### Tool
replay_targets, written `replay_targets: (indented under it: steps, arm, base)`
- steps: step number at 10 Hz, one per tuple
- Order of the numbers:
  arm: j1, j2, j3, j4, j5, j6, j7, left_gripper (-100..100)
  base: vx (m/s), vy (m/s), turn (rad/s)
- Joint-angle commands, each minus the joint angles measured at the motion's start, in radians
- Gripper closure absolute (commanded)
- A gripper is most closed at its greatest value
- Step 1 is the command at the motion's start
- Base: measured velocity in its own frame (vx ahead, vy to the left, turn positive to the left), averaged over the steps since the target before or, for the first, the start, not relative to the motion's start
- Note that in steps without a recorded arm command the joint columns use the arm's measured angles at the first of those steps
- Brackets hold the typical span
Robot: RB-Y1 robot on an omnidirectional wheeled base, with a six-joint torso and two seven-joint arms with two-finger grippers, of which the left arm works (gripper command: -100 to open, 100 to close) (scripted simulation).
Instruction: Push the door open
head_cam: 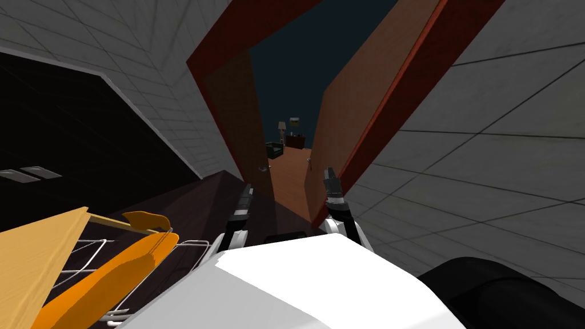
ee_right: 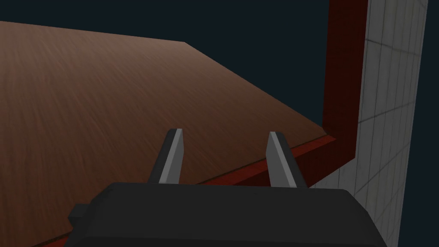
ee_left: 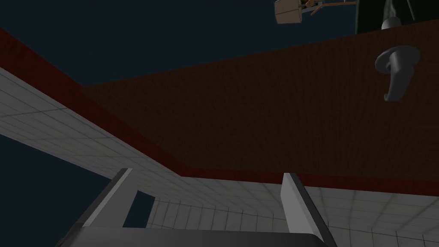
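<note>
A double door in a dark red frame [head_cam: 420, 74] stands partly open, with a gap between its leaves. The right brown leaf [head_cam: 365, 114] is swung away from me. My right gripper [head_cam: 329, 173] is at its lower part, close to the face; whether it touches I cannot tell. In the right wrist view the right gripper [ee_right: 223, 150] is open, pointing along the brown leaf [ee_right: 107, 107]. The left leaf [head_cam: 240, 125] is darker. My left gripper [head_cam: 247, 191] is low before it. The left gripper [ee_left: 205, 188] is open, and a grey lever handle [ee_left: 396, 70] sits on the leaf [ee_left: 257, 115].
Through the gap lies a brown floor [head_cam: 288, 171] with an armchair [head_cam: 275, 151], a lamp [head_cam: 281, 127] and a cabinet [head_cam: 296, 140] far off. At my lower left are a wire basket [head_cam: 91, 257] with orange hangers [head_cam: 114, 268] and a wooden board [head_cam: 34, 257]. Tiled walls [head_cam: 485, 154] flank the door.
</note>
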Motion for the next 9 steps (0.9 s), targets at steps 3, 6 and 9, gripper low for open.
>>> replay_targets:
  steps: [3, 6, 9]
  arm:
    - [-0.029, 0.002, -0.007, 0.077, 0.005, -0.012, 0.007, -100]
    - [-0.045, 0.002, -0.011, 0.123, 0.009, -0.018, 0.012, -100]
    - [-0.067, 0.001, -0.017, 0.185, 0.014, -0.026, 0.018, -100]
  base:
    - [0.085, 0.108, -0.143]
    - [0.075, 0.104, -0.098]
    - [0.073, 0.114, -0.141]
